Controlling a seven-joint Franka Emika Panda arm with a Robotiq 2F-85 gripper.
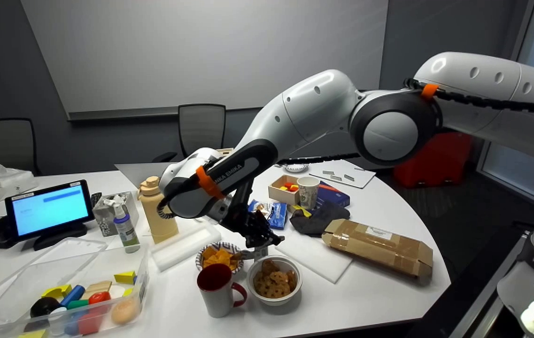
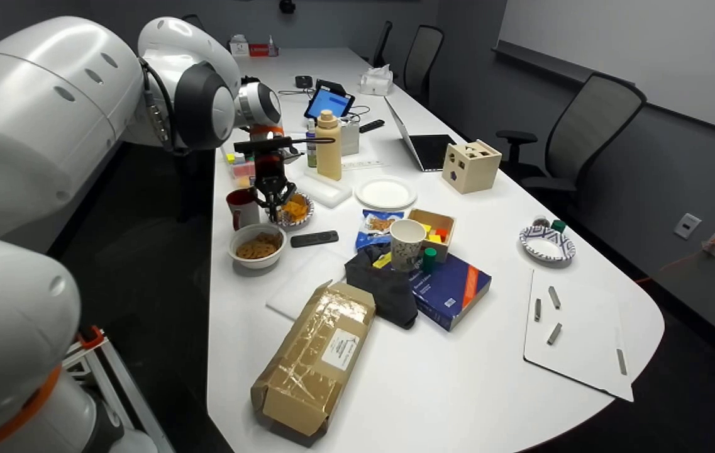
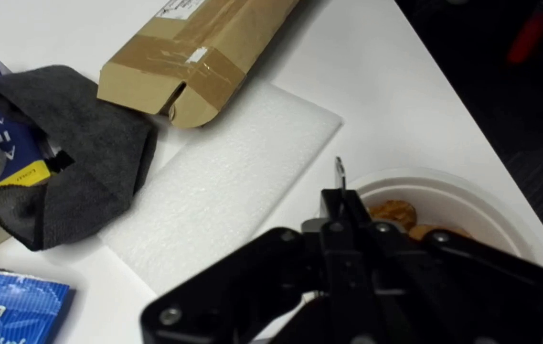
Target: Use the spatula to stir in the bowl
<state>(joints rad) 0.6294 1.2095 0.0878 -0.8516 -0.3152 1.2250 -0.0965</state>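
Note:
The bowl (image 1: 200, 259) is small and round, with a patterned rim and orange chips inside. It also shows in an exterior view (image 2: 310, 212), partly behind the gripper, and is out of the wrist view. My gripper (image 1: 261, 250) is low beside the bowl, between it and the larger white bowl. It is shut on the thin metal spatula (image 1: 247, 255), which reaches sideways to the bowl; its far end is over or among the chips, I cannot tell which. In the wrist view the spatula's near end (image 3: 340, 171) sticks out past the shut fingertips (image 3: 343, 198).
The larger white bowl (image 1: 276, 299) of cookies stands close to the gripper. A red and white mug (image 1: 218, 298) stands at the bowl's side. A foam sheet (image 3: 233, 167), a cardboard box (image 3: 190, 57), a remote (image 2: 314, 239) and a beige bottle (image 2: 329, 151) are nearby.

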